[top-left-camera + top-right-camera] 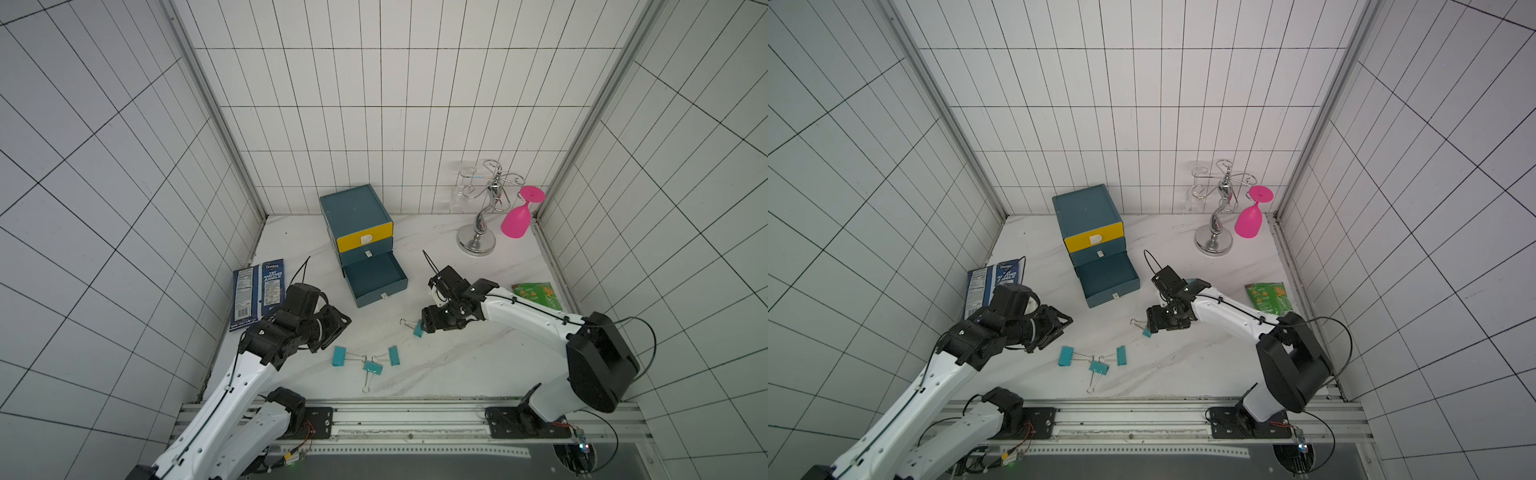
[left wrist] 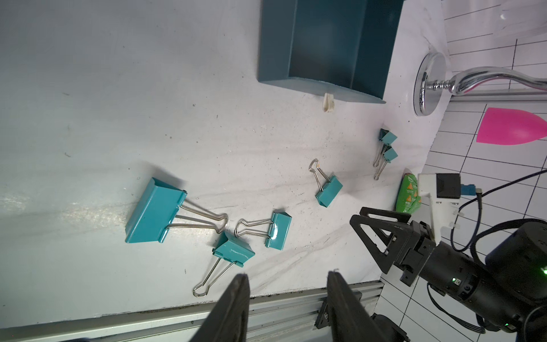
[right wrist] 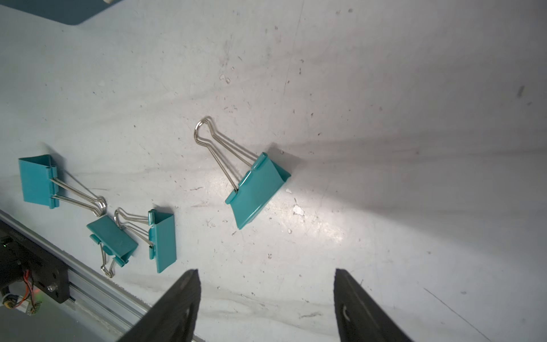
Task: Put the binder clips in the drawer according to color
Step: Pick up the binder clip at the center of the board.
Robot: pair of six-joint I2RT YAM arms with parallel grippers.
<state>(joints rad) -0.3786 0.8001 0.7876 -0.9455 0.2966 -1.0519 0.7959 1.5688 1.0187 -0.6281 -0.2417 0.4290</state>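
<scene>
The dark-teal drawer cabinet [image 1: 353,208] stands at the back with its yellow top drawer shut. Its bottom drawer [image 1: 384,296] is pulled out and nothing shows inside. Three teal binder clips [image 1: 372,368] lie clustered near the front of the table. A fourth clip [image 1: 417,330] [image 3: 257,189] lies just left of my right gripper [image 1: 427,323] [image 3: 266,272], which is open just behind it and apart from it. My left gripper [image 1: 338,328] [image 2: 287,275] is open and holds nothing, hovering left of the cluster. Two more teal clips [image 2: 388,145] show only in the left wrist view.
A blue Doritos bag [image 1: 257,293] lies by the left wall and a green snack bag [image 1: 536,295] by the right wall. A chrome glass rack [image 1: 482,224] with a pink glass [image 1: 517,218] stands at the back right. A metal rail [image 1: 415,415] runs along the front edge.
</scene>
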